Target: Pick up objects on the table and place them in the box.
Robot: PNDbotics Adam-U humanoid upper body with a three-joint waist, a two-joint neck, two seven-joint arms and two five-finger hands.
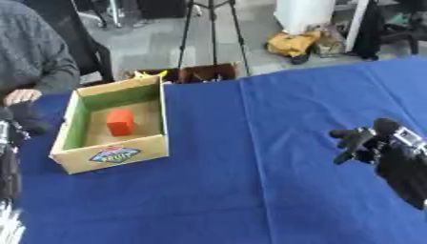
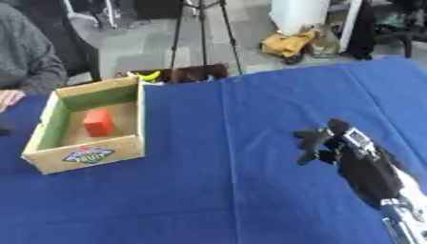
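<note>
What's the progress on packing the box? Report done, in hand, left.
Done: one red block lies inside the box. In hand: nothing; the right hand hangs over bare blue cloth, fingers open and holding nothing. The left hand shows only at the left edge. Left: no other loose object shows on the cloth.

A robotics lab or workshop: a table under a blue cloth [image 1: 292,190] stands on a bare grey floor [image 1: 150,45]. Behind it are a black tripod [image 1: 213,33], a dark chair [image 2: 388,28] and a yellow bag [image 1: 292,44].
</note>
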